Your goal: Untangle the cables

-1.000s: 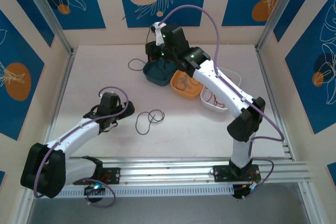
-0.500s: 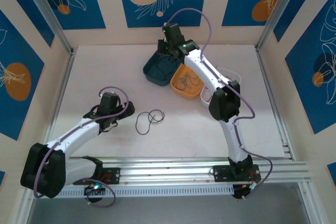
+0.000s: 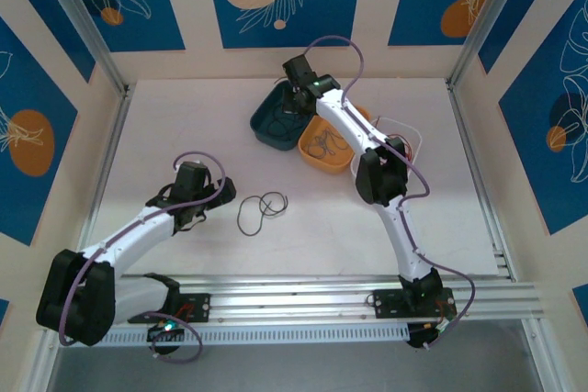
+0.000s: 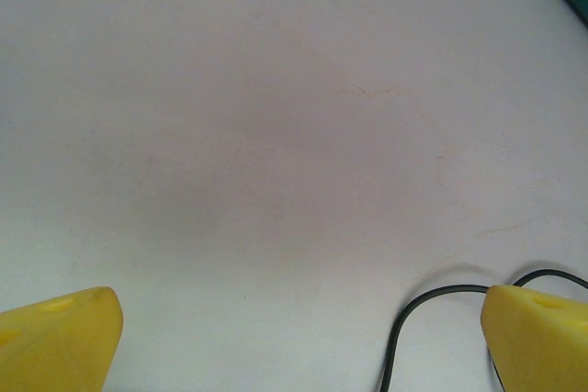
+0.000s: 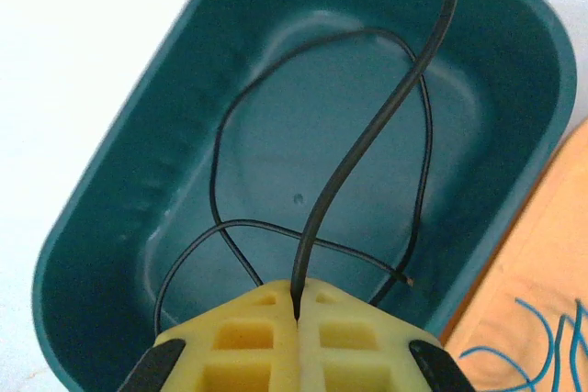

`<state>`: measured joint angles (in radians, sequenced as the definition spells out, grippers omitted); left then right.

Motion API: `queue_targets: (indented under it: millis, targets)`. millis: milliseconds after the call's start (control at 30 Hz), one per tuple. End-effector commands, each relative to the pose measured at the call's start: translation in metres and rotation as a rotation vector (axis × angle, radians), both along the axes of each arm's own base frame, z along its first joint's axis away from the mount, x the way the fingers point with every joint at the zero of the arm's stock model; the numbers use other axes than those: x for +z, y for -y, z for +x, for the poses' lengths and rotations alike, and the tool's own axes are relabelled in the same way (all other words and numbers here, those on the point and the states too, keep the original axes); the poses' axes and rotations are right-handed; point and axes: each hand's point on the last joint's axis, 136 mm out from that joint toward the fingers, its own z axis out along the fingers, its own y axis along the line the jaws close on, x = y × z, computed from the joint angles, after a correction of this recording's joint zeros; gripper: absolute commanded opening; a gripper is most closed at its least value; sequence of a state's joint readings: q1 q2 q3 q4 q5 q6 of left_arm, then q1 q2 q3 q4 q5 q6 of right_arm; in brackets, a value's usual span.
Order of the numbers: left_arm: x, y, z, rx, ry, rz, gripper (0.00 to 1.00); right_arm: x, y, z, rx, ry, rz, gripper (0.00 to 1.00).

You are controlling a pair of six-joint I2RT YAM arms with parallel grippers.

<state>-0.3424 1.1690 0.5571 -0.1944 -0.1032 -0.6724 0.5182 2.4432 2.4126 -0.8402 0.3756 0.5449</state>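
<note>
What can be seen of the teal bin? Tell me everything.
The teal bin is a deep oblong tub with rounded corners, plastic-looking, upright on the white table, an orange bin beside it. Thin black cable loops lie on its floor. A thicker black strand, pinched in the shut right gripper, runs across above it.

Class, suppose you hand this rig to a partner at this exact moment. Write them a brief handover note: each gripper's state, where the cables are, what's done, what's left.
Left gripper: open, empty, low over the table, beside a loose dark cable.
Right gripper: shut on a black cable above the teal bin; thin black loops lie inside it.
Orange bin: holds a thin blue cable.
Done: blue cable binned, black one nearly.
Left: release the black cable into the teal bin, then probably deal with the loose one on the table.
</note>
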Motion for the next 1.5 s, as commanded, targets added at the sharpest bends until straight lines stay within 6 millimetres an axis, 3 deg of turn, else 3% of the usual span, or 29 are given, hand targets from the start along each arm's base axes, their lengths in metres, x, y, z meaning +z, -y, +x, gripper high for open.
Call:
queue_targets:
  millis: [0, 267, 667, 733, 833, 1133, 1267, 1467]
  targets:
    - [0.002, 0.002, 0.004, -0.013, 0.007, -0.011, 1.0, -0.011, 0.008, -0.008, -0.051, -0.077, 0.012, 0.0]
    - [0.002, 0.003, 0.005, -0.019, 0.001, -0.014, 1.0, -0.035, 0.014, -0.016, -0.097, -0.162, 0.012, 0.0]
    - [0.002, 0.01, 0.008, -0.04, -0.009, -0.032, 1.0, -0.039, -0.019, -0.005, -0.028, -0.148, 0.117, 0.0]
    - [0.002, 0.011, 0.007, -0.047, -0.013, -0.038, 1.0, -0.037, -0.022, -0.007, -0.02, -0.154, 0.129, 0.17]
    - [0.004, 0.016, 0.006, -0.082, -0.019, -0.046, 1.0, -0.024, -0.023, -0.009, -0.004, -0.127, 0.105, 0.33]
    - [-0.006, 0.037, -0.015, -0.226, -0.128, -0.039, 0.88, 0.047, -0.006, -0.027, 0.026, -0.021, 0.047, 0.47]
    - [-0.006, 0.06, -0.022, -0.355, -0.149, 0.044, 0.87, 0.067, 0.006, -0.046, 0.012, -0.003, 0.031, 0.53]
    - [-0.005, 0.103, -0.023, -0.594, -0.167, 0.178, 0.88, 0.091, 0.046, -0.085, -0.062, 0.062, 0.042, 0.64]
